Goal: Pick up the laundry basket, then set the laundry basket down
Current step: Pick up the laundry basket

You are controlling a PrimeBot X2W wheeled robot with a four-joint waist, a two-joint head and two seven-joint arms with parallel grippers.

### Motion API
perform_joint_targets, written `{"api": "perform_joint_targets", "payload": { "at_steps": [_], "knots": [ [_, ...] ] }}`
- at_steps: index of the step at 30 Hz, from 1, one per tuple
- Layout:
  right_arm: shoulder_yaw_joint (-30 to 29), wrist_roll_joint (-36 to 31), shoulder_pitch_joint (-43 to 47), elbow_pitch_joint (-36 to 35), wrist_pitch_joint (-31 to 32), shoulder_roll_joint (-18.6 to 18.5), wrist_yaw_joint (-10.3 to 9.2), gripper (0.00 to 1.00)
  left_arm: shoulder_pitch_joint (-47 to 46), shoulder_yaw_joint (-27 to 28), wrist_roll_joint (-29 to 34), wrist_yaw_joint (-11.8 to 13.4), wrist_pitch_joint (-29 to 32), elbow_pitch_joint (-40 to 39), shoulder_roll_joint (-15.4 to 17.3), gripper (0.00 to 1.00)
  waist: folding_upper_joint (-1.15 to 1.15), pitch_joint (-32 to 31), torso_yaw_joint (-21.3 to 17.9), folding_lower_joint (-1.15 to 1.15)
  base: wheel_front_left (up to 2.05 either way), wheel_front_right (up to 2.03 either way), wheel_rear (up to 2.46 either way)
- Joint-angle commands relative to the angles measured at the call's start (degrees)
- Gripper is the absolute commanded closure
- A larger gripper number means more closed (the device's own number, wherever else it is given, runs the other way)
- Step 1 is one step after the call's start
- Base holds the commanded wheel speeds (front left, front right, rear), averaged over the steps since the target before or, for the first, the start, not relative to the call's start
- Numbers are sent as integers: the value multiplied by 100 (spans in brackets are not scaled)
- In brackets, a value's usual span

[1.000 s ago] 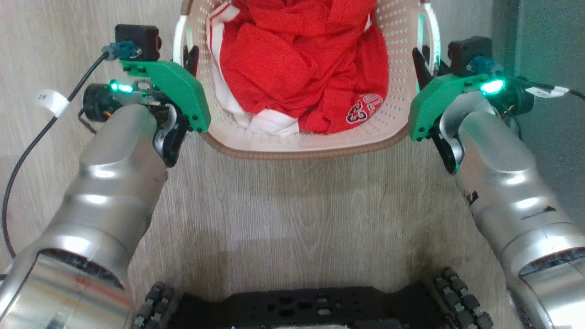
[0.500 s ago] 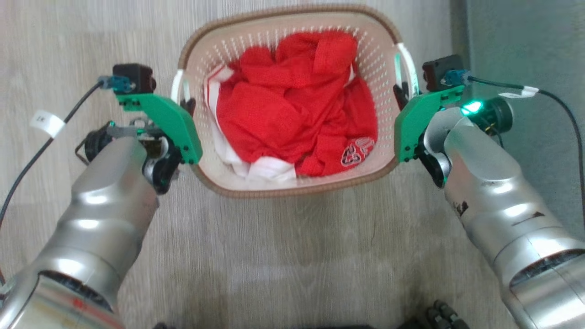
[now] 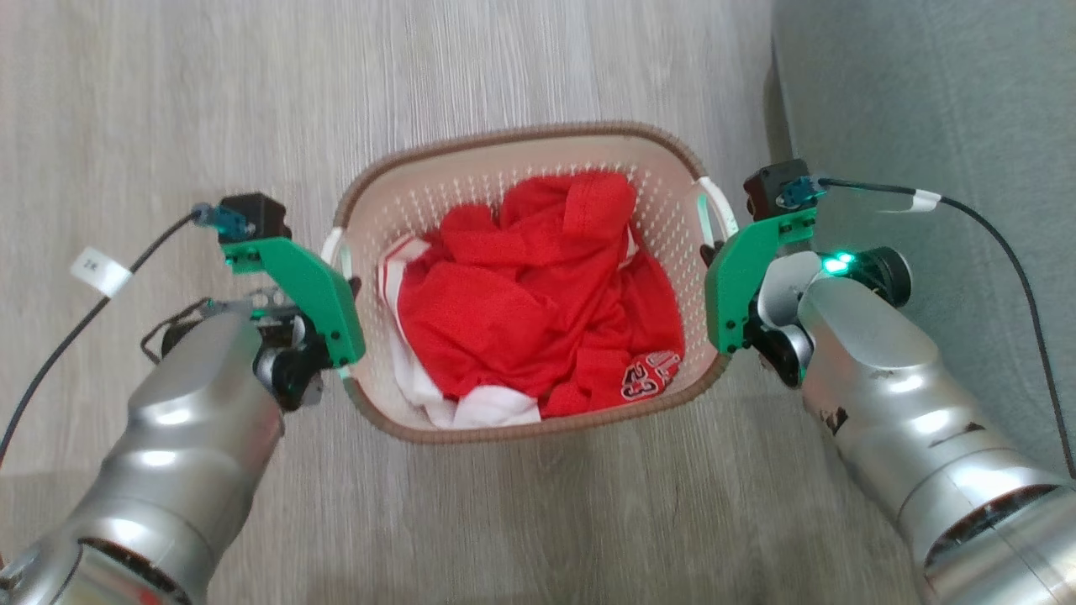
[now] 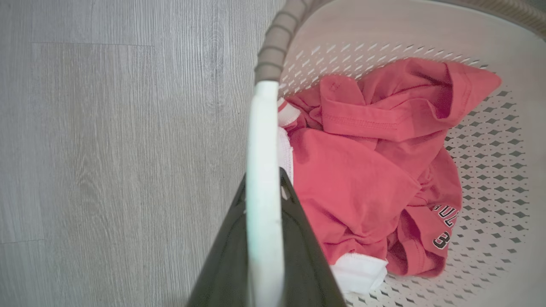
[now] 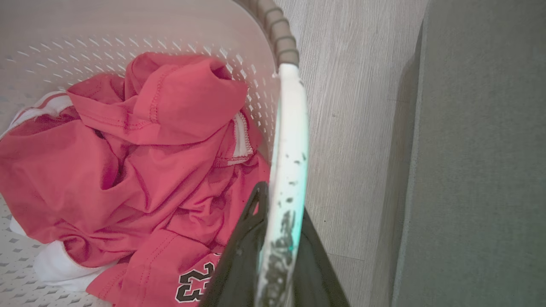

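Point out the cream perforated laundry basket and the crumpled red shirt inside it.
cream perforated laundry basket [image 3: 538,129]: head view, far brown rim.
crumpled red shirt [image 3: 504,319]: head view, middle of the cloth.

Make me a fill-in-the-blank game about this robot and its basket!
1. The clothes inside the laundry basket are mostly ___.
2. The left gripper and the right gripper are each shut on a white ___ of the basket.
3. The number printed on the clothes is ___.
4. The basket's woven-look rim is ___.

Missing words: red; handle; 23; brown.
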Motion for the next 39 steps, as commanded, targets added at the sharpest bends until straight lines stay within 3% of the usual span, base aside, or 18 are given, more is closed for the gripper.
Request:
{"api": "perform_joint_targets", "payload": {
  "at_steps": [1, 16, 39],
  "knots": [
    [82, 89, 160, 24, 64, -86, -13, 100, -55, 81, -87, -2, 68, 16, 436, 100, 0, -290, -12, 1, 0, 0, 0],
    [414, 604, 507, 265, 763, -86, -13, 100, 437, -122, -564, -2, 797, 122, 517, 100, 0, -1362, -44, 1, 0, 0, 0],
    [630, 1027, 857, 498, 1345, -86, -13, 100, 817, -359, -786, -2, 896, 368, 486, 100, 0, -2304, -142, 1, 0, 0, 0]
  ]
}}
